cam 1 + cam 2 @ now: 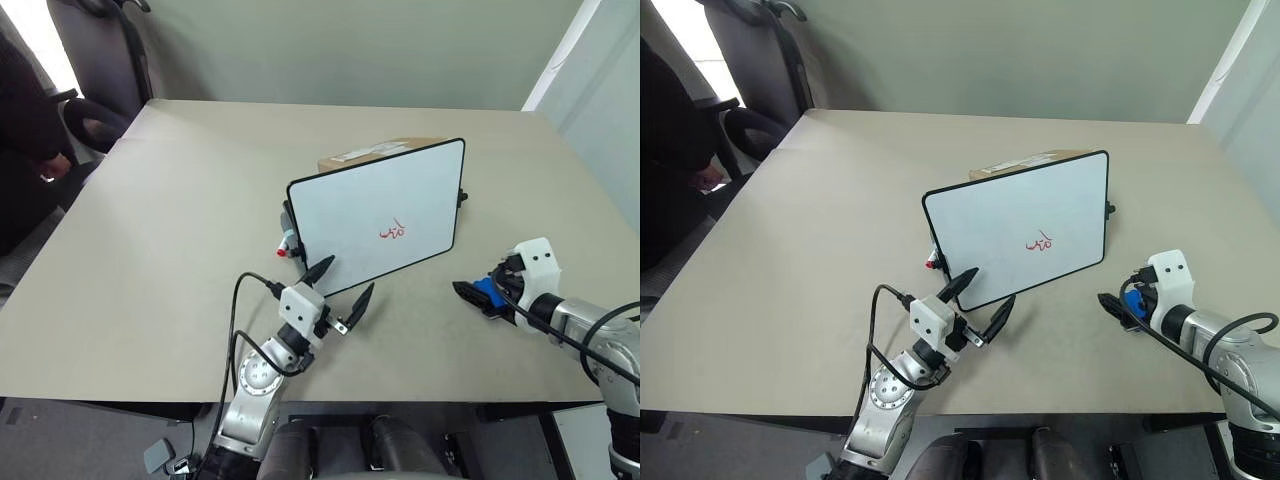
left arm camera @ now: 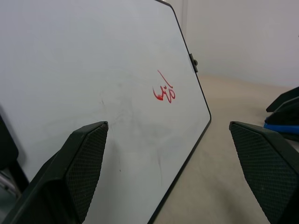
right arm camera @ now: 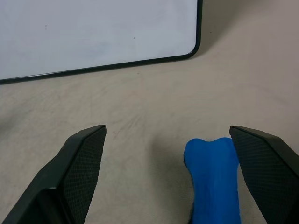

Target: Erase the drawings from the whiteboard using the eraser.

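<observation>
The whiteboard [image 1: 345, 205] stands tilted on its long edge at the table's middle, leaning back on a box. The drawings [image 1: 395, 231] are a small red scribble on its right half, also seen as drawings [image 2: 164, 90] in the left wrist view. My left gripper [image 1: 349, 276] is open just before the board's lower left edge, fingers pointing at the board. The blue eraser [image 1: 487, 292] lies on the table right of the board. My right gripper [image 3: 167, 128] is open around it, and the eraser [image 3: 215, 177] rests beside one finger.
A brown cardboard box [image 1: 380, 152] props the board from behind. A red-capped marker [image 1: 288, 243] lies at the board's left end. The beige table [image 1: 150, 250] stretches wide to the left and back. A person [image 1: 35, 130] and a chair are past its left corner.
</observation>
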`<act>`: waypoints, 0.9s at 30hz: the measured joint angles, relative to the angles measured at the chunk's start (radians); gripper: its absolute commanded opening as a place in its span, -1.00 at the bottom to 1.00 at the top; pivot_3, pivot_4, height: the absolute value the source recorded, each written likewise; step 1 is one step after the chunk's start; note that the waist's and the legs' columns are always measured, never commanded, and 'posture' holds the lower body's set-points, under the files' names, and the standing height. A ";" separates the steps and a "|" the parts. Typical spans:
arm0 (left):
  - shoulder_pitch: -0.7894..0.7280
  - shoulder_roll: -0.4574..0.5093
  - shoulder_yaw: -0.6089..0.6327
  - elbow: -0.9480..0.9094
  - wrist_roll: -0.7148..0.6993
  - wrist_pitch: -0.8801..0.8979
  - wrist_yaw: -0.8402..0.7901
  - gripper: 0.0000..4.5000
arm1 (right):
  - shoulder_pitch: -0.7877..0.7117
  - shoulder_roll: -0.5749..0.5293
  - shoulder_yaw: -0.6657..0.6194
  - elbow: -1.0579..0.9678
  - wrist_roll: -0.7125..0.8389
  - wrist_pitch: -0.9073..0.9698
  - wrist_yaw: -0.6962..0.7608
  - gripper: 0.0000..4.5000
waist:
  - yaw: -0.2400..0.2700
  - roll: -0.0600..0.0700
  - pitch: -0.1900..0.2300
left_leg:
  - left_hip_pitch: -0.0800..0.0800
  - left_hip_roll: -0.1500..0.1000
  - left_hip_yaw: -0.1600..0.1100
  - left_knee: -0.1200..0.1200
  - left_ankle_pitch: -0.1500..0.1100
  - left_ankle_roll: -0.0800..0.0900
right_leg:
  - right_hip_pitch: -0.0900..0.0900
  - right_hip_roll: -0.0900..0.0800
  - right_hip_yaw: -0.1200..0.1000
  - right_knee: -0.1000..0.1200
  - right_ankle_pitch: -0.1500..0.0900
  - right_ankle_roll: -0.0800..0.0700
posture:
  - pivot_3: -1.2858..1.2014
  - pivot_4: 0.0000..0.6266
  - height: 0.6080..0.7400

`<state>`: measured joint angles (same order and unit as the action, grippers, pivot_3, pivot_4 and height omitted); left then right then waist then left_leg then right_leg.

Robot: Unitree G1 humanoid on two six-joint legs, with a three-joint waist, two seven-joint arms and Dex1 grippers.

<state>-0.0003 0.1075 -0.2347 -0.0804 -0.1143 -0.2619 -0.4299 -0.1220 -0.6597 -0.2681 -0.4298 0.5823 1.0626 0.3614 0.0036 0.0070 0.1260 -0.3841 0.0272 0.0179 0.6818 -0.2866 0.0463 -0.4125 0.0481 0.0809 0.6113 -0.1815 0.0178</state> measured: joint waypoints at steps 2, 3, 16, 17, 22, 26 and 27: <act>0.000 0.000 0.000 0.000 0.000 0.001 -0.001 1.00 | 0.005 0.000 -0.002 0.000 -0.004 0.008 -0.008 0.99 | 0.000 0.000 0.000 | 0.000 0.000 0.000 0.000 0.000 0.000 | 0.000 0.000 0.000 0.000 0.000 0.000 | 0.03 -0.52 1.00; 0.000 0.000 -0.001 0.000 0.000 0.001 -0.001 1.00 | 0.010 -0.001 -0.003 0.000 -0.008 0.015 -0.012 0.99 | 0.000 0.000 0.000 | 0.000 0.000 0.000 0.000 0.000 0.000 | 0.000 0.000 0.000 0.000 0.000 0.000 | 0.03 -0.52 1.00; -0.010 -0.003 -0.016 0.000 0.013 0.001 -0.001 1.00 | 0.025 -0.014 -0.005 0.032 -0.054 0.064 -0.034 0.99 | 0.000 0.000 0.000 | 0.000 0.000 0.000 0.000 -0.001 0.000 | 0.000 0.000 0.000 0.000 0.000 0.001 | 0.03 -0.52 1.00; -0.013 -0.003 -0.017 0.000 0.014 0.001 -0.001 1.00 | 0.025 -0.013 -0.007 0.033 -0.056 0.064 -0.034 0.99 | 0.000 0.000 0.000 | 0.000 0.000 0.000 0.000 -0.001 0.000 | 0.000 0.000 0.000 0.000 0.000 0.001 | 0.03 -0.52 1.00; -0.016 -0.006 -0.017 0.001 0.015 0.001 0.000 1.00 | 0.022 -0.013 -0.009 0.042 -0.067 0.064 -0.034 0.72 | 0.000 0.000 0.000 | 0.000 0.000 0.000 0.000 -0.001 0.000 | 0.000 0.000 0.000 0.000 0.000 0.001 | 0.03 -0.52 1.00; -0.021 -0.009 -0.018 0.003 0.017 0.000 0.000 1.00 | 0.022 -0.018 -0.005 0.071 -0.088 0.063 -0.033 0.09 | 0.000 0.000 0.000 | 0.000 0.000 0.000 0.000 -0.001 0.000 | 0.000 0.000 0.000 0.000 0.000 0.001 | 0.03 -0.52 1.00; -0.023 -0.009 -0.018 0.004 0.018 0.000 0.001 1.00 | 0.020 -0.019 -0.001 0.071 -0.088 0.061 -0.029 -0.07 | 0.000 0.000 0.000 | 0.000 0.000 0.000 0.000 -0.001 0.000 | 0.000 0.000 0.000 0.000 0.000 0.001 | 0.03 -0.52 1.00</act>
<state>-0.0236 0.0983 -0.2529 -0.0764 -0.0961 -0.2617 -0.4293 -0.1020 -0.6783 -0.2692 -0.3587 0.4947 1.1235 0.3321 0.0037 0.0071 0.1260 -0.3841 0.0272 0.0179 0.6819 -0.2876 0.0467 -0.4126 0.0481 0.0809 0.6115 -0.1810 0.0189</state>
